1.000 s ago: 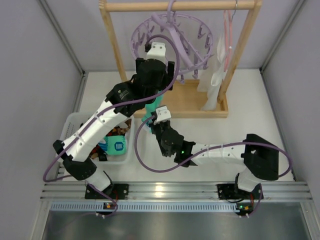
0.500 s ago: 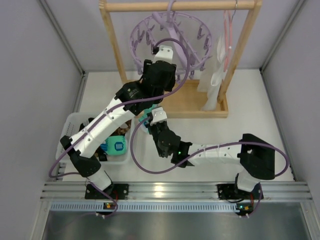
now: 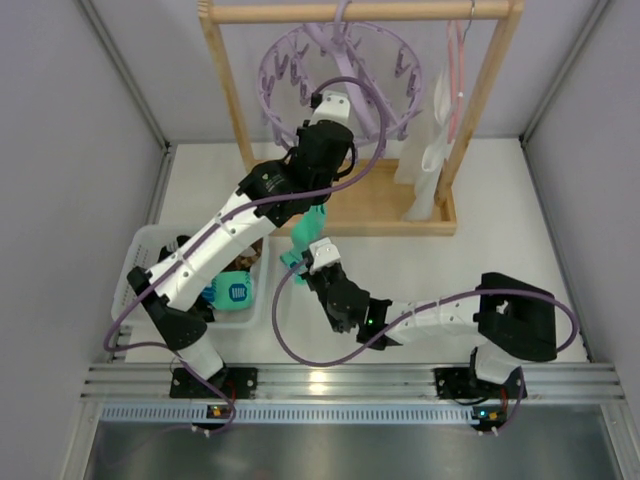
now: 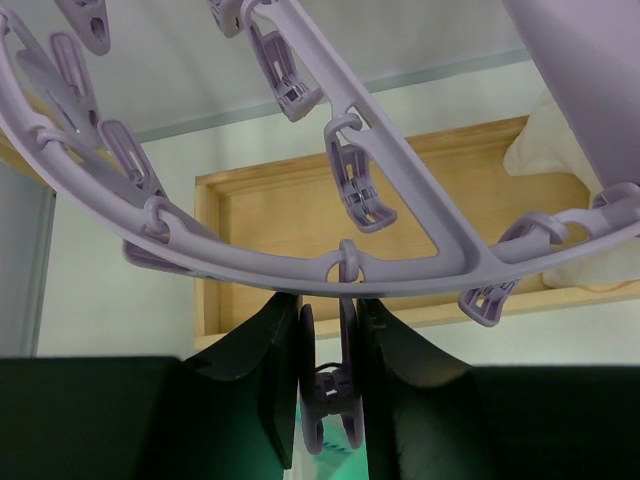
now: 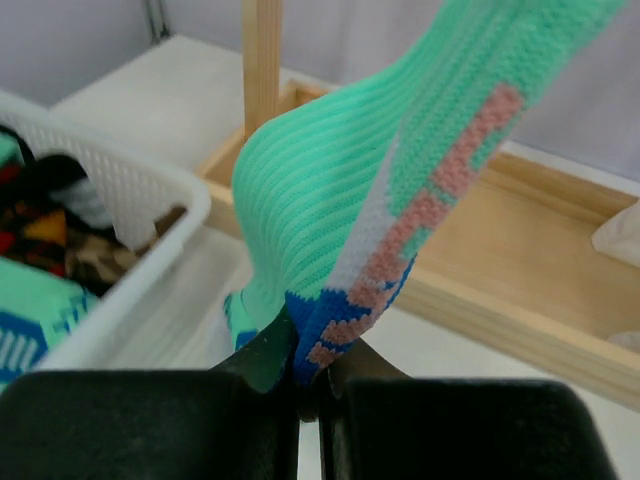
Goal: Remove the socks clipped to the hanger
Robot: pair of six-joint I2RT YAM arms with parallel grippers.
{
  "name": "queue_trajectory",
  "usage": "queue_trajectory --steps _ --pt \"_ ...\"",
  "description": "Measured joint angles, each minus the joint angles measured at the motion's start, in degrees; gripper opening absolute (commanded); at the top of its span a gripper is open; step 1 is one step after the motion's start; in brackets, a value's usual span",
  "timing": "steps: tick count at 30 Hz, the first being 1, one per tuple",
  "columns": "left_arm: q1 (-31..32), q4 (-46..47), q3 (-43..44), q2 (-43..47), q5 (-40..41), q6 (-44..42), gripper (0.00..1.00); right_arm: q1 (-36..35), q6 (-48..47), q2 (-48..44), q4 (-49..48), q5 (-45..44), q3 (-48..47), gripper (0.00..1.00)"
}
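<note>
the white worktop (image 3: pixel 520 220) carries a wooden frame (image 3: pixel 226 82) at the top of the picture, and the lilac hanger (image 3: pixel 272 80) hangs from its bar. a white basket (image 3: pixel 138 248) at lower left holds other socks (image 3: pixel 236 292). at centre, under the hanger's near edge, the mint-green sock (image 3: pixel 304 228) hangs. the right tool (image 5: pixel 305 372) pinches its lower end, and the left tool (image 4: pixel 330 370) is squeezed onto a peg (image 4: pixel 320 410).

White table (image 3: pixel 520 225), white basket (image 3: pixel 138 250) left; wooden frame (image 3: pixel 385 207) behind
</note>
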State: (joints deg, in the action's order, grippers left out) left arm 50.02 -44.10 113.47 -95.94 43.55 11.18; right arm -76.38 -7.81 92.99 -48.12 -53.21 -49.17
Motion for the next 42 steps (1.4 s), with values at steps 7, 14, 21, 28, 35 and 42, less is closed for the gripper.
queue_trajectory --steps 7,14,21,28,35,42 --pt "-0.7 -0.1 0.0 0.0 -2.0 0.9 0.62 0.0 4.3 -8.5 0.4 3.7 14.2 0.00" --pt "-0.8 0.1 -3.4 4.4 -3.2 3.1 0.98 5.1 12.6 -22.2 6.6 16.8 17.3 0.00" --pt "-0.8 -0.2 -16.3 23.6 1.3 6.0 0.98 13.5 15.6 -25.7 15.4 34.4 13.9 0.00" --pt "-0.9 0.4 -23.6 46.0 10.6 8.0 0.98 15.1 14.8 -18.5 22.7 51.2 -6.2 0.00" --pt "-0.9 0.5 -25.2 56.3 18.9 8.1 0.98 13.2 13.3 0.1 25.5 62.6 -29.9 0.00" --pt "-0.9 0.6 -30.4 57.2 23.2 8.3 0.98 11.1 12.7 33.4 35.9 67.7 -59.9 0.00"
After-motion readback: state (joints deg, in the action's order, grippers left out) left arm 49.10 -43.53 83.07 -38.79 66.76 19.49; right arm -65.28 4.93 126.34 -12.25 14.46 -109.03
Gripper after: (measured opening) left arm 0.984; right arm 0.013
